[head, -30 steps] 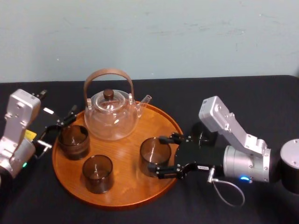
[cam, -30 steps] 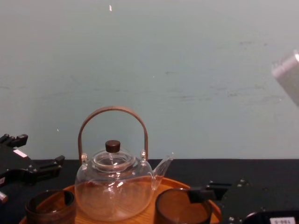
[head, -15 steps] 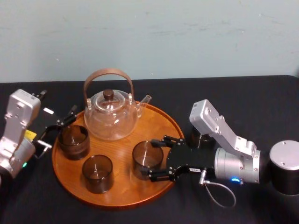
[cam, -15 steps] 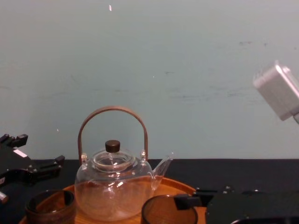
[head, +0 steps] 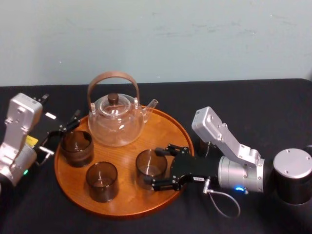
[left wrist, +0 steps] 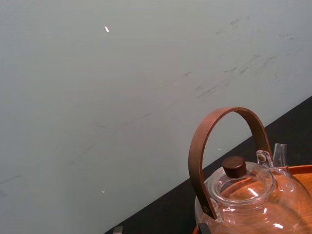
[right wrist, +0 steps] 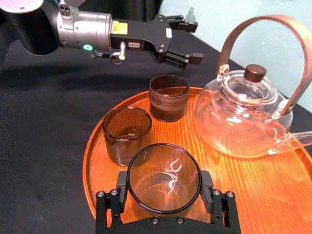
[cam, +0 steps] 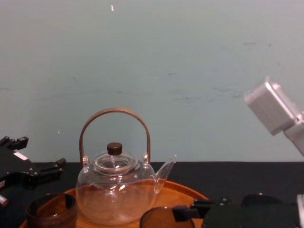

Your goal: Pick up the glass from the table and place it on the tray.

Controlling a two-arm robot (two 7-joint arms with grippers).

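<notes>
A smoky clear glass sits between the fingers of my right gripper, which is shut on it over the right half of the round wooden tray. In the right wrist view both pads press the glass at its sides above the tray. I cannot tell whether its base touches the wood. From the chest view the glass rim shows low, in front of the teapot. My left gripper is parked open at the tray's left edge, holding nothing.
A clear glass teapot with a brown hoop handle stands at the tray's back. Two more dark glasses stand on its left half. Black cloth covers the table, and a pale wall rises behind.
My right gripper has carried the glass leftward, from the tray's right rim further in over the wood. The left arm, teapot and other glasses have stayed still.
</notes>
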